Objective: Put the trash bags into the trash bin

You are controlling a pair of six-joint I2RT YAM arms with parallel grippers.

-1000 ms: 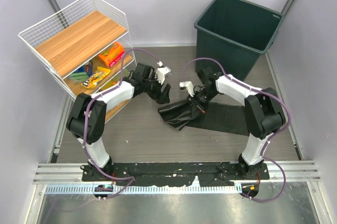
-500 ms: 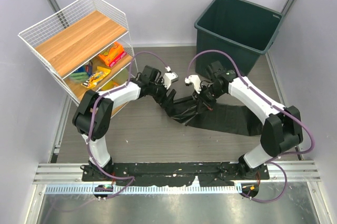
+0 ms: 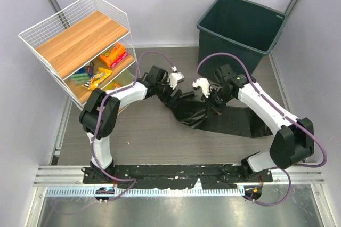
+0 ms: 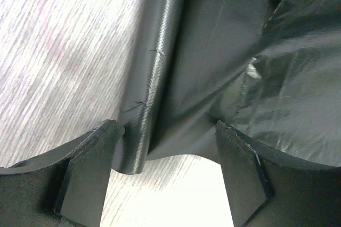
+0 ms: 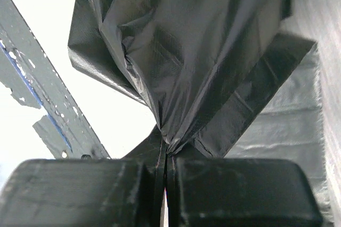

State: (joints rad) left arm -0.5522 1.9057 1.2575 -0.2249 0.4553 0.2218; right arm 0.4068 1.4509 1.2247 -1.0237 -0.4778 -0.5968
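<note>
Pinching gathered film, right pincer (image 5: 166, 159) is clamped on the trash bags (image 3: 229, 121); left pincer (image 4: 168, 130) gapes astride a folded edge (ungripped). The trash bin (image 3: 234, 54) lies beyond, nearer the right pincer.

The trash bags (image 3: 224, 120) form one glossy black, crinkled sheet. Its right part lies spread flat on the table (image 3: 144, 136), and its left part is bunched and raised into pleats pinched in the right gripper (image 5: 166, 160). The trash bin (image 3: 224, 51), dark green, square and open-topped, stands upright beyond them at the far right.
</note>
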